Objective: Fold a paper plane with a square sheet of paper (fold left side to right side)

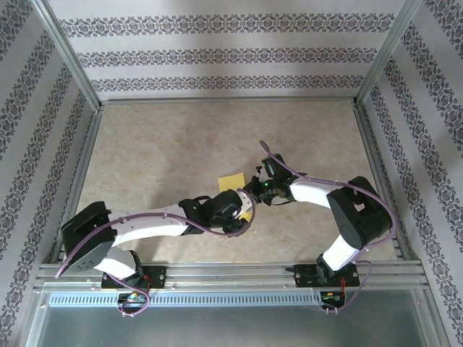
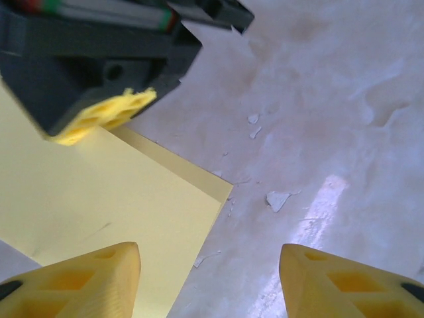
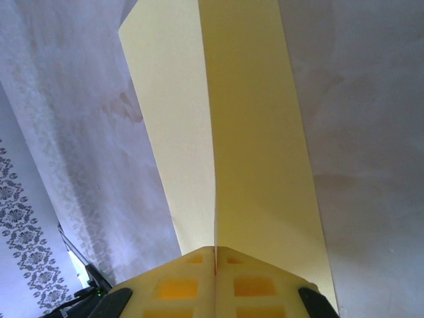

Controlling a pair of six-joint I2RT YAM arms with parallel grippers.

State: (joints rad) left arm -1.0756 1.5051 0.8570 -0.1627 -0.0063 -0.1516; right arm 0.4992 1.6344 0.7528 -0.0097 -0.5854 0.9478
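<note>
The square sheet of paper (image 1: 231,181) lies at the middle of the table, partly covered by both wrists. My right gripper (image 1: 255,190) is shut on its right edge: in the right wrist view the closed fingertips (image 3: 192,278) of the right gripper (image 3: 215,255) pinch the yellow sheet (image 3: 245,132), one flap of which stands up from a straight line. In the left wrist view the paper (image 2: 99,199) shows two stacked layers, with the right gripper's fingertip (image 2: 106,116) on it. My left gripper (image 2: 209,285) stands open, its left finger (image 2: 86,281) over the sheet's corner and nothing held.
The beige tabletop (image 1: 181,137) is fenced by aluminium rails (image 1: 224,101) and patterned walls. Small white flecks (image 2: 277,199) lie on the surface right of the paper. The right arm's elbow (image 1: 358,213) rises at the near right.
</note>
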